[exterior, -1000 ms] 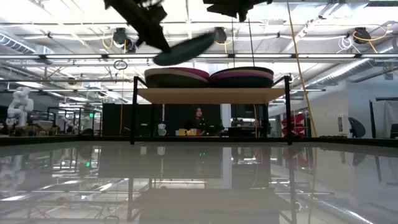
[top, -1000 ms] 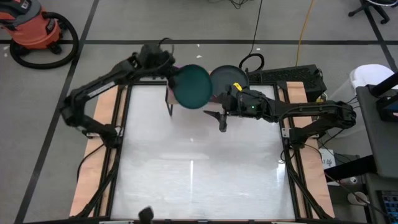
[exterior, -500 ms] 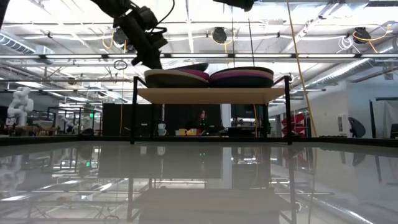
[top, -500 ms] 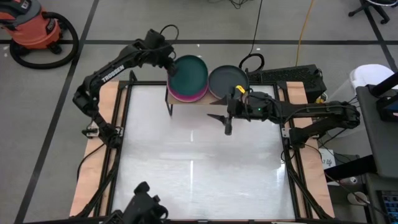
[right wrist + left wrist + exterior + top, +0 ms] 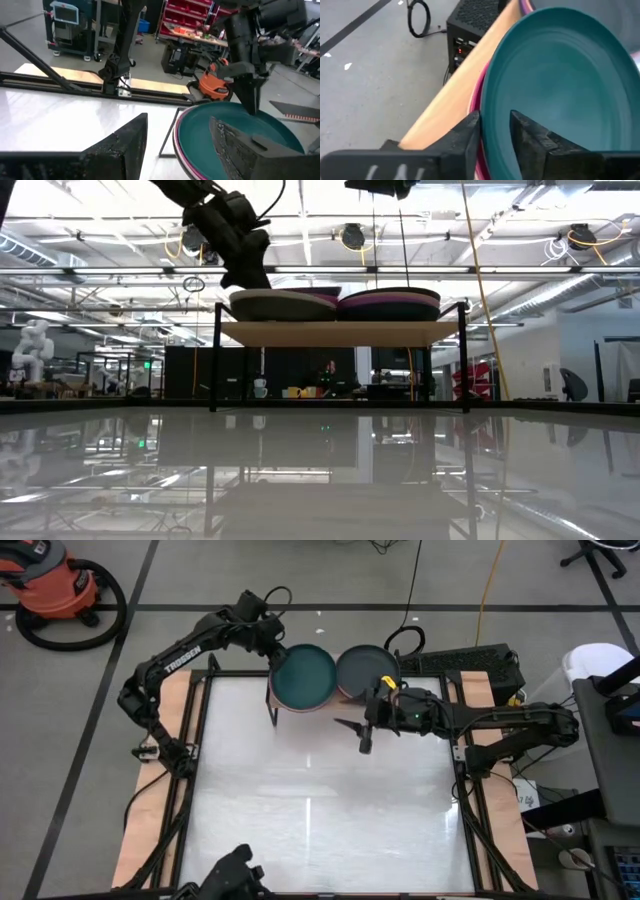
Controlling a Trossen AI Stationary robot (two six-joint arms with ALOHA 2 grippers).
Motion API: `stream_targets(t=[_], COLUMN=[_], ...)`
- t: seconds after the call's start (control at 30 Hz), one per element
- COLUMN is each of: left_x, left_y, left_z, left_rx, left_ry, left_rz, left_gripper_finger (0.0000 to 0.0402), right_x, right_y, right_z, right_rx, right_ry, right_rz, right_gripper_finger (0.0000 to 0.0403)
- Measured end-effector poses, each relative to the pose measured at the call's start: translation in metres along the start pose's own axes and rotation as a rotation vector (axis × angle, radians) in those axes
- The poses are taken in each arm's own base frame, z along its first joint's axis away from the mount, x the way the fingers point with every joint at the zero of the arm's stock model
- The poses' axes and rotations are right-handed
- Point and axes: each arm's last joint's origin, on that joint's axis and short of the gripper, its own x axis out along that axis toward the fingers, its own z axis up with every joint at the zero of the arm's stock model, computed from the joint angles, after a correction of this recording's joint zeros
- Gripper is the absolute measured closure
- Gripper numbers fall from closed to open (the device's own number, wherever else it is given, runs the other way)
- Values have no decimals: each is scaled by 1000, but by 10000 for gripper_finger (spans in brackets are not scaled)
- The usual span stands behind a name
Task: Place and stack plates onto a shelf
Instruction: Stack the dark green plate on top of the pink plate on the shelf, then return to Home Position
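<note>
On the left stack, upper centre of the high view: teal plate down, being released.
Right gripper (image 5: 364, 732) hangs nearer, over the white table (image 5: 320, 810), fingers spread and holding nothing. Beyond it the left gripper (image 5: 495, 132) is opening around the rim of the teal plate (image 5: 304, 678), which lies atop the magenta plates (image 5: 476, 102) on the shelf (image 5: 340, 332); dark grey plate (image 5: 366, 667) tops the neighbouring stack. Risks, as judgement: withdrawing before the fingers part fully would drag the plate off the stack's edge; an off-centre seat could let it slide; the lower finger may snag the rim beneath.
</note>
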Motion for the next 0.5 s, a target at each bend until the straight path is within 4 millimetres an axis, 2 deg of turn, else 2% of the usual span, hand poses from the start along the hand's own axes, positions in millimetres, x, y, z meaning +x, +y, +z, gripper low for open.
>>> stream_targets(t=[0.17,0.3,0.5], left_x=[-7,-15,-42], left_y=[-7,-5,-8], left_z=[1,1,3], left_rx=[23,21,73], left_ry=[-7,-19,-92], left_rz=[-8,26,60], left_gripper_finger=[247,215,200], right_x=[0,0,0], right_y=[0,1,0], right_z=[-2,-2,-2], right_rx=[4,3,-10], right_ry=[21,25,25], right_rz=[5,6,6], right_gripper_finger=[209,209,209])
